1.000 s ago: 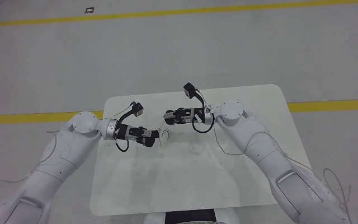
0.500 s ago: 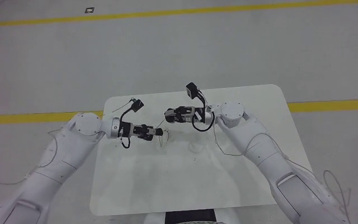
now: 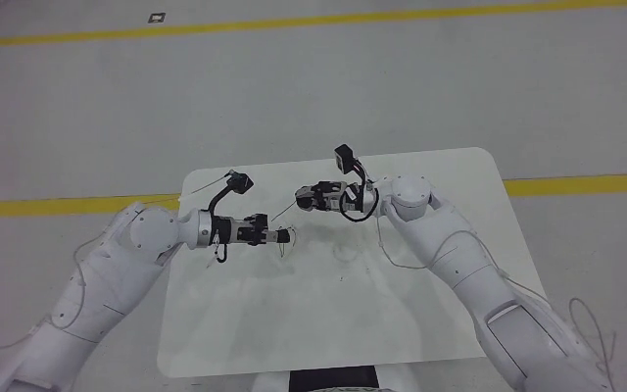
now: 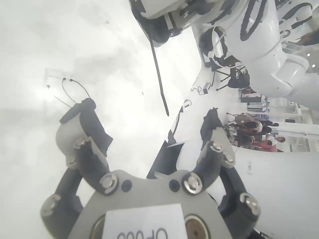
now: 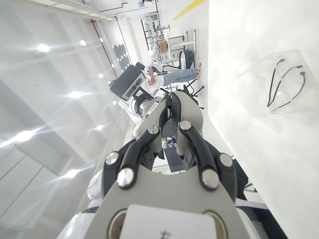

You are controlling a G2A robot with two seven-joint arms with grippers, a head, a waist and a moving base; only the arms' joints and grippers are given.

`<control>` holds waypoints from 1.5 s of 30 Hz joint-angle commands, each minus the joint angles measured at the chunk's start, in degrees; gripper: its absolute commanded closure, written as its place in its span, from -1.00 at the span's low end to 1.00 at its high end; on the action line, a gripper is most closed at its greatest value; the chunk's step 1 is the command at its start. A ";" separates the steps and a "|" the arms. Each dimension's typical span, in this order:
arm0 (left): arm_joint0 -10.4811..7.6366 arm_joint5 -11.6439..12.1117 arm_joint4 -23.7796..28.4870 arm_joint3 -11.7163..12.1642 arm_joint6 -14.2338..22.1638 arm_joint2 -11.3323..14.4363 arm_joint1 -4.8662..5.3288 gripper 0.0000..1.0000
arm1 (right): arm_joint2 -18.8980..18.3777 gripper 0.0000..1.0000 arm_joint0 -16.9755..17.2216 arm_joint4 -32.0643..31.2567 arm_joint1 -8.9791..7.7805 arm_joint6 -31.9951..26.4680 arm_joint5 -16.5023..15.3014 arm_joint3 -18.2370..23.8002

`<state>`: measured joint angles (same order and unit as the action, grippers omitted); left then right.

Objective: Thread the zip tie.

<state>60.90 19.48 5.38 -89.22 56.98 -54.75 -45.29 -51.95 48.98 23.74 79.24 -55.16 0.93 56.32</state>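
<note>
Above the tabletop (image 3: pixel 411 314), our right gripper (image 3: pixel 301 200) pinches the zip tie (image 4: pixel 159 75). We centre its tip within the spread left gripper (image 4: pixel 148 111).

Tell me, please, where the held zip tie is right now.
In the left wrist view, the zip tie is pinched in the right claw, its free tip pointing toward the open left claw.

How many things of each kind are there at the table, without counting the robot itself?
zip ties: 4 (1 held in the right gripper, 3 lying on the clear tray)
clear tray: 1
total: 5
</note>
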 commanded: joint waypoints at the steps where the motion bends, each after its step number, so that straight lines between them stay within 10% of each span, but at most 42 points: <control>1: 0.00 0.00 0.00 -0.01 0.00 0.00 0.00 -1.00 | 0.00 1.00 0.00 0.00 0.00 0.00 0.00 0.00; 7: 0.00 0.00 0.00 -0.01 0.00 0.00 0.00 -1.00 | 0.00 1.00 0.00 0.00 0.00 0.00 0.00 0.00; 17: 2.00 0.00 -11.70 -4.31 -11.59 -0.39 0.27 -1.00 | 1.27 1.00 0.03 -2.36 -0.16 -0.87 9.38 0.92; 45: 1.62 0.00 -24.05 -10.67 -15.97 2.90 2.19 -1.00 | 4.70 1.00 -5.13 0.65 0.79 -9.28 18.55 -5.48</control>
<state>62.72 19.48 -18.40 -99.70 41.19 -52.27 -43.24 -47.52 44.39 24.02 79.92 -64.02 19.49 51.61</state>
